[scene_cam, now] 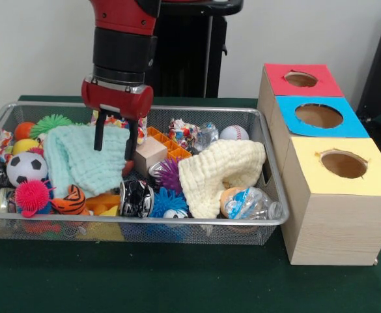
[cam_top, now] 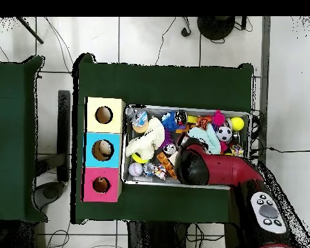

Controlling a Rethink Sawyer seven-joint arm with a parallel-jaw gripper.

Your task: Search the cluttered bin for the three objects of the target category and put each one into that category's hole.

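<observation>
The red arm [scene_cam: 125, 39] drops vertically at upper left, its claw [scene_cam: 116, 142] spread open over a mint washcloth [scene_cam: 86, 160]; one cream washcloth [scene_cam: 219, 173] and three holed boxes [scene_cam: 320, 163] sit rightward.

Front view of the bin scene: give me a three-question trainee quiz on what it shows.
1. True or false: the claw hangs open over the mint-green knitted cloth.
2. Which hole is nearest the camera: A red, B blue, C yellow?
3. Fill in: the white baseball lies at the bin's ___ side, far or near?

Key: 1 true; 2 C, the yellow-topped wooden box; 3 far.
</observation>
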